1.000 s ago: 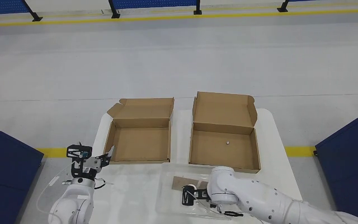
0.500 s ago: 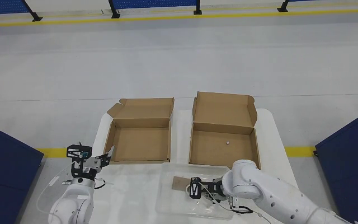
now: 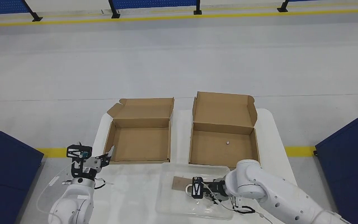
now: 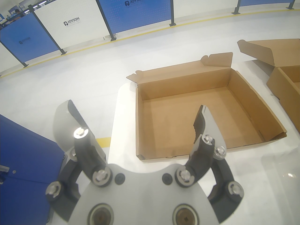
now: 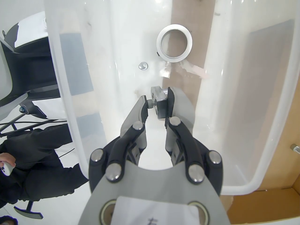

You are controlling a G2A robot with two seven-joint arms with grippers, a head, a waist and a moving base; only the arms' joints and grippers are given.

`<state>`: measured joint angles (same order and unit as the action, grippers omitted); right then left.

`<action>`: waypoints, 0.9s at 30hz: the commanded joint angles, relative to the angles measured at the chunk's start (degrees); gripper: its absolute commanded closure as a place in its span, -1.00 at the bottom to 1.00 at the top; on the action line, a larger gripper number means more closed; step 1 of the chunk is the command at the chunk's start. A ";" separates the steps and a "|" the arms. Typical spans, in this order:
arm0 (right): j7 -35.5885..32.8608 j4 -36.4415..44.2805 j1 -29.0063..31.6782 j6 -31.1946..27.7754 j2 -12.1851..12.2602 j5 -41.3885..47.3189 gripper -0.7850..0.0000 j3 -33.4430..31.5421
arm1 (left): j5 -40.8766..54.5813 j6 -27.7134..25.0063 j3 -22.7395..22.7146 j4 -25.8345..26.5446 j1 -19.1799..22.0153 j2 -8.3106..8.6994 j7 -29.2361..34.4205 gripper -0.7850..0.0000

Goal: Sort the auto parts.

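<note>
My right gripper point(image 5: 157, 106) is down inside the clear plastic bin point(image 5: 54, 76), shut on a small grey metal block with a stud point(image 5: 160, 104). A metal ring point(image 5: 174, 42) and a small nut point(image 5: 142, 65) lie on the bin floor just beyond the fingertips. From above, the right gripper point(image 3: 208, 194) sits in the bin point(image 3: 163, 197) at the table's front. My left gripper point(image 4: 136, 108) hangs open and empty near the left cardboard box point(image 4: 187, 113), at the table's left edge point(image 3: 106, 154).
Two open cardboard boxes stand side by side behind the bin: the left box point(image 3: 140, 144) holds nothing, while the right box point(image 3: 224, 151) holds one small part point(image 3: 227, 142). A brown strip point(image 5: 192, 24) lies under the bin.
The right arm's elbow swung to the right and its gripper shifted slightly right and back inside the bin. The left arm stayed still.
</note>
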<state>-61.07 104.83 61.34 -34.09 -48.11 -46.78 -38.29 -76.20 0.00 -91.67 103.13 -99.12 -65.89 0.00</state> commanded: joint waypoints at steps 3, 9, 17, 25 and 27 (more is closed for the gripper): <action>3.69 -2.32 0.12 -6.06 0.74 6.96 1.00 -2.78 | 0.00 0.00 0.00 0.00 0.00 0.00 0.00 -1.00; 6.45 -5.11 1.90 -15.58 2.77 16.62 1.00 -7.52 | 0.00 0.00 0.00 0.00 0.00 0.00 0.00 -1.00; 14.79 -9.70 3.26 -23.91 6.04 25.62 1.00 -8.46 | 0.00 0.00 0.00 0.00 0.00 0.00 0.00 -1.00; 14.79 -10.27 2.47 -23.91 7.02 29.24 1.00 -7.47 | 0.00 0.00 0.00 0.00 0.00 0.00 0.00 -1.00; 14.79 -10.27 2.47 -23.91 7.02 29.24 1.00 -7.47 | 0.00 0.00 0.00 0.00 0.00 0.00 0.00 -1.00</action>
<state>-46.29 94.56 63.82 -58.00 -41.09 -17.55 -45.76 -76.20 0.00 -91.67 103.13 -99.12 -65.89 0.00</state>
